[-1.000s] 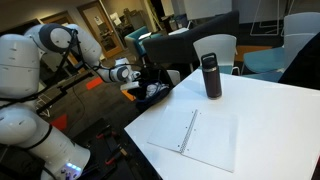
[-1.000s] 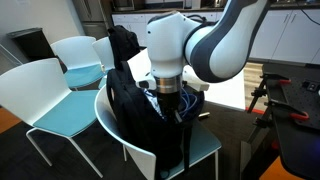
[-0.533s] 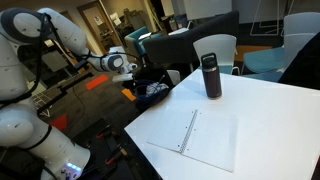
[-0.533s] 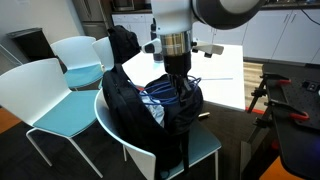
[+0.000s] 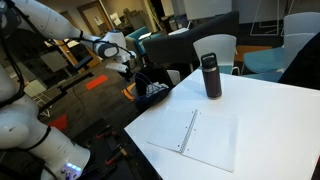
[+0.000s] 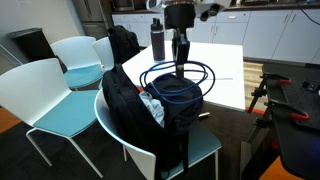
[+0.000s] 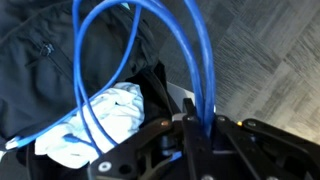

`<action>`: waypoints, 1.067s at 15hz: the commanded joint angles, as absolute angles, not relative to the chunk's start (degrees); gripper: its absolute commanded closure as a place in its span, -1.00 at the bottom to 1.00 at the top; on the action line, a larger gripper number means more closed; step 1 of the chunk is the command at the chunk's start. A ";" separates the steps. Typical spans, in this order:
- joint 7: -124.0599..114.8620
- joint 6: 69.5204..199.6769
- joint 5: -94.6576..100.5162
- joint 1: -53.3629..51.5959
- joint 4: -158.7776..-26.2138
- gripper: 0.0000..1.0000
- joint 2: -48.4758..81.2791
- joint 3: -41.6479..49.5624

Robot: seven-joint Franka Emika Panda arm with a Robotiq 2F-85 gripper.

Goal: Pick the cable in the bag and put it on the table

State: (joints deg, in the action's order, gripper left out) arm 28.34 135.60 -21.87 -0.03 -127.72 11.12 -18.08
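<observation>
My gripper (image 6: 181, 47) hangs above the black bag (image 6: 150, 112), which sits open on a chair. It is shut on the blue cable (image 6: 176, 76). The cable's loops hang from the fingers down to the bag's mouth. In the wrist view the jaws (image 7: 193, 122) pinch two strands of the cable (image 7: 132, 55) above the bag (image 7: 40, 45). In an exterior view the gripper (image 5: 118, 50) is up and left of the bag (image 5: 150, 92), beside the white table (image 5: 255, 110). The table also shows behind the bag in an exterior view (image 6: 222, 62).
A dark tumbler (image 5: 210, 76) and a white spiral notepad (image 5: 197, 137) are on the table. A pale cloth (image 7: 100, 125) lies in the bag. White and teal chairs (image 6: 55, 95) stand beside the bag's chair. Another black bag (image 6: 122, 42) is behind.
My gripper has risen straight up from the bag's mouth, pulling the blue cable loops up out of the bag. The bag has stayed on the chair.
</observation>
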 commanded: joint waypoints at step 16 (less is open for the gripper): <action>22.43 128.82 -30.43 3.43 -152.06 0.95 -29.42 6.71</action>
State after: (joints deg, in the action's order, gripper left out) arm 27.37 129.04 -34.30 1.69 -148.17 -22.95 4.74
